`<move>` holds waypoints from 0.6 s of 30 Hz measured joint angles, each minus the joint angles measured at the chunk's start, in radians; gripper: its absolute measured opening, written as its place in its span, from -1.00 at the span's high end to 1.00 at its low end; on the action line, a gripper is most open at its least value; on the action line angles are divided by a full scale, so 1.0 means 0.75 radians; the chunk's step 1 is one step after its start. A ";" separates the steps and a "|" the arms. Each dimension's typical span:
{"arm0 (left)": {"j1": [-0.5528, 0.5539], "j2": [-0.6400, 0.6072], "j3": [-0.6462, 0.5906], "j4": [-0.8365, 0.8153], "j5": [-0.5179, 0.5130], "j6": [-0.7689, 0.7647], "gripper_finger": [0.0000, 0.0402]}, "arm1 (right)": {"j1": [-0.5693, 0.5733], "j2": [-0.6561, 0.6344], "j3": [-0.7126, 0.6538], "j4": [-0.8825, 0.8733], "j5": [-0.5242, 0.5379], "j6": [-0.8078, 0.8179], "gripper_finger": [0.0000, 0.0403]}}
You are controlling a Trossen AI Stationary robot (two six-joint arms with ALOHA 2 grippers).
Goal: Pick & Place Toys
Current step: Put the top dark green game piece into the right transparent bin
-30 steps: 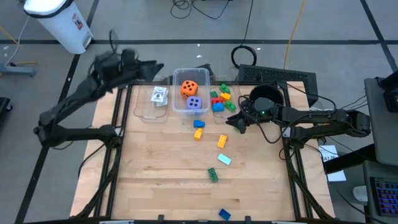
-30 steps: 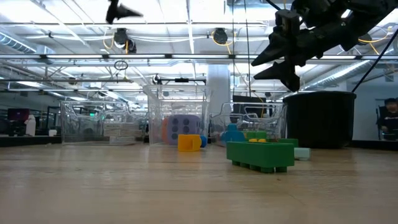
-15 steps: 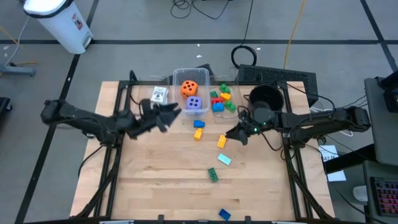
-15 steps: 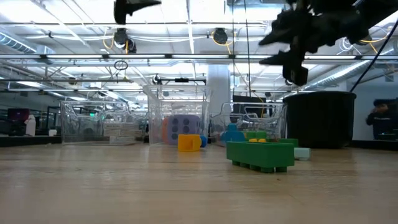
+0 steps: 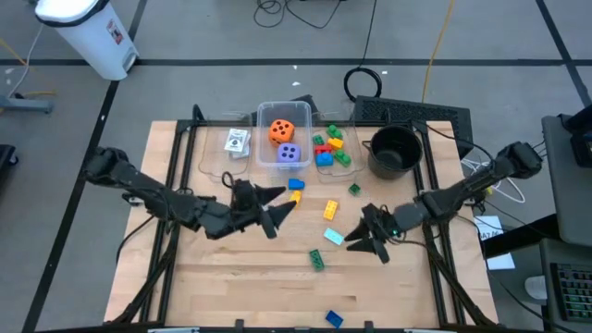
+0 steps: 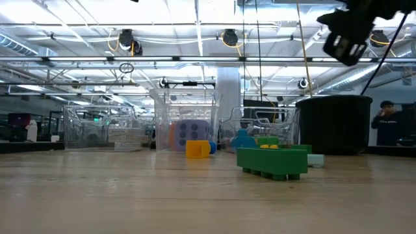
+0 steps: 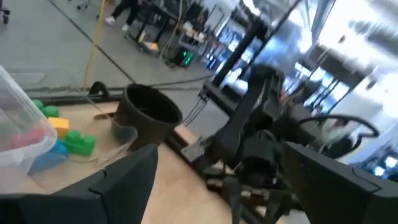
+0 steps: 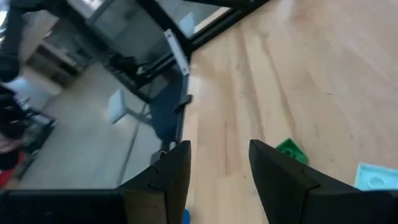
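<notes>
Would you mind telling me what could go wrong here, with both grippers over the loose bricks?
1. The right gripper hangs partly closed beside the light blue brick and near the green brick; coming down, it might nudge one aside.
2. The left gripper, open, hangs over the table's middle, close to the yellow brick; the arms could crowd each other.

Orange die (image 5: 282, 130) and purple die (image 5: 289, 155) sit at 12 o'clock, white cards (image 5: 238, 141) toward 11. Loose bricks mid-desk: yellow brick (image 5: 330, 210), pale blue brick (image 5: 333, 238), green brick (image 5: 316, 260); another blue brick (image 5: 334, 319) at 6.
</notes>
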State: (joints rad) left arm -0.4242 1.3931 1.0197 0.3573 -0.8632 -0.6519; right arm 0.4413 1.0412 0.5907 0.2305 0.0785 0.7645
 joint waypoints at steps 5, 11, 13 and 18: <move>-0.005 0.001 0.129 -0.320 0.009 0.018 -0.73 | 0.191 0.001 0.000 -0.130 0.383 0.075 0.23; -0.005 -0.019 0.276 -0.612 0.139 0.185 -0.73 | 0.237 0.059 0.001 -0.225 0.732 0.082 0.23; -0.004 -0.028 0.300 -0.669 0.188 0.219 -0.73 | 0.197 0.089 0.001 -0.281 0.737 0.081 0.23; 0.002 -0.065 0.307 -0.674 0.207 0.316 -0.73 | 0.055 0.155 0.001 -0.509 0.733 0.161 0.23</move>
State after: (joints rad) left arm -0.4224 1.3447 1.2500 -0.1482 -0.7076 -0.4146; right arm 0.4826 1.1573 0.5915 -0.1515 0.6283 0.8855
